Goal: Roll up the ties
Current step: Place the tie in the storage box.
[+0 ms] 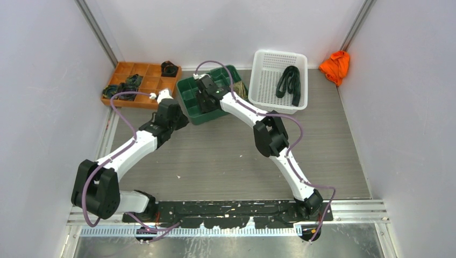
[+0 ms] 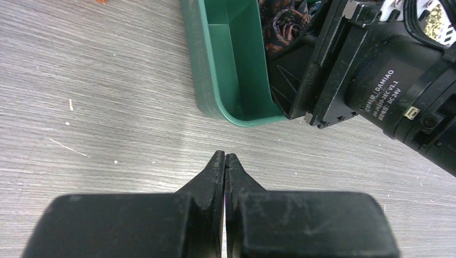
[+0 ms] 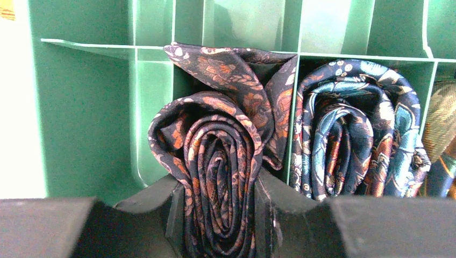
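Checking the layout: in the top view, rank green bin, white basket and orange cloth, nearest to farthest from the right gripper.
1. Green bin: right gripper, gripping a rolled tie, is inside it.
2. White basket: right of bin.
3. Orange cloth: far right corner.

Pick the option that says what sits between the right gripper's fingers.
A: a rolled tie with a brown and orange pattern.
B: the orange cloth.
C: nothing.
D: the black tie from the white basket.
A: in the right wrist view the right gripper clamps the rolled tie from both sides, inside a compartment of the green tray.
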Robot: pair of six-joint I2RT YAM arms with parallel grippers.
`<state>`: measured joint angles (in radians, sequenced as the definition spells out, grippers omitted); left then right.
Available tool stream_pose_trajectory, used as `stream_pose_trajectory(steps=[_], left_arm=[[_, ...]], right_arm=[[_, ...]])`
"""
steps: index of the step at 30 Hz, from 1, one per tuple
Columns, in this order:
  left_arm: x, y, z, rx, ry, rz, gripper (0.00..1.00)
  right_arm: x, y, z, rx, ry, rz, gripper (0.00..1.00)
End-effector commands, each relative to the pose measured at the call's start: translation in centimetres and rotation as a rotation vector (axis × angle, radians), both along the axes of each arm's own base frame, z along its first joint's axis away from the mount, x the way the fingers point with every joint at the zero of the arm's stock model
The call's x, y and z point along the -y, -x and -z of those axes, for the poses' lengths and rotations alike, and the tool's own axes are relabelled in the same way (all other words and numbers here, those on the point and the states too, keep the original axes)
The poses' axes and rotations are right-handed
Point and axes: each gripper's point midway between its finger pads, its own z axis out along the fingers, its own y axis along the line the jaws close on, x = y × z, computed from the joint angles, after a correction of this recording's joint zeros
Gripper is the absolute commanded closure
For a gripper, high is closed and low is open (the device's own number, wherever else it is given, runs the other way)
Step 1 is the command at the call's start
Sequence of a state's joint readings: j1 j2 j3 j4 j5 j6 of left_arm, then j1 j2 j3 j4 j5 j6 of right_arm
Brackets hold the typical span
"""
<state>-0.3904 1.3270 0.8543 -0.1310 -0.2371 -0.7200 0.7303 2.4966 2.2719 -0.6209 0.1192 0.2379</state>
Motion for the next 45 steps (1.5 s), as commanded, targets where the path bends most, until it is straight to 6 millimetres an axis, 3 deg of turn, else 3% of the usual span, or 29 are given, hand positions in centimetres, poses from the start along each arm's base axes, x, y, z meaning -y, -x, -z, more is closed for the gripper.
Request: stream_pose_trajectory(steps=[1, 2, 5, 6, 11, 21, 28, 37, 45], left_arm=[[-0.4, -0.4, -1.3, 0.056, -0.003, -0.011, 1.00], [-0.4, -0.4, -1.3, 0.055, -0.001, -0.010, 1.00], [-0.4, -0.2, -1.3, 0.056, 0.002, -0.010, 1.00], [-0.4, -0.1, -1.3, 0.055, 0.002, -0.011, 1.00], [-0.5, 0.0, -1.3, 0.055, 0.002, -0.015, 1.00], [-0.4, 0.3, -0.7, 0.044, 0.011, -0.010, 1.00], [-0.3, 0.4, -0.7, 0.039, 0.021, -0.003, 1.00], [0.0, 0.4, -0.7, 0.028, 0.029, 0.003, 1.00], [-0.1, 0.6, -1.1, 0.031, 0.027, 0.002, 1.00]], right_arm=[[4.2, 4.6, 6.5, -0.217, 0.223, 0.003, 0.99], [4.4, 4.7, 6.6, -0.222, 0.230, 0.007, 0.96], [5.0, 5.1, 6.6, -0.232, 0.250, 0.011, 0.55], [5.2, 5.1, 6.5, -0.228, 0.254, 0.014, 0.47], [5.1, 5.1, 5.0, -0.202, 0.239, -0.002, 0.28], [4.3, 5.1, 1.8, -0.164, 0.168, -0.025, 0.22], [3.8, 4.7, -2.2, -0.093, 0.094, -0.030, 0.20], [3.6, 4.3, -10.7, 0.045, -0.012, -0.025, 0.20], [4.7, 5.5, -19.2, 0.186, -0.172, 0.015, 0.20]])
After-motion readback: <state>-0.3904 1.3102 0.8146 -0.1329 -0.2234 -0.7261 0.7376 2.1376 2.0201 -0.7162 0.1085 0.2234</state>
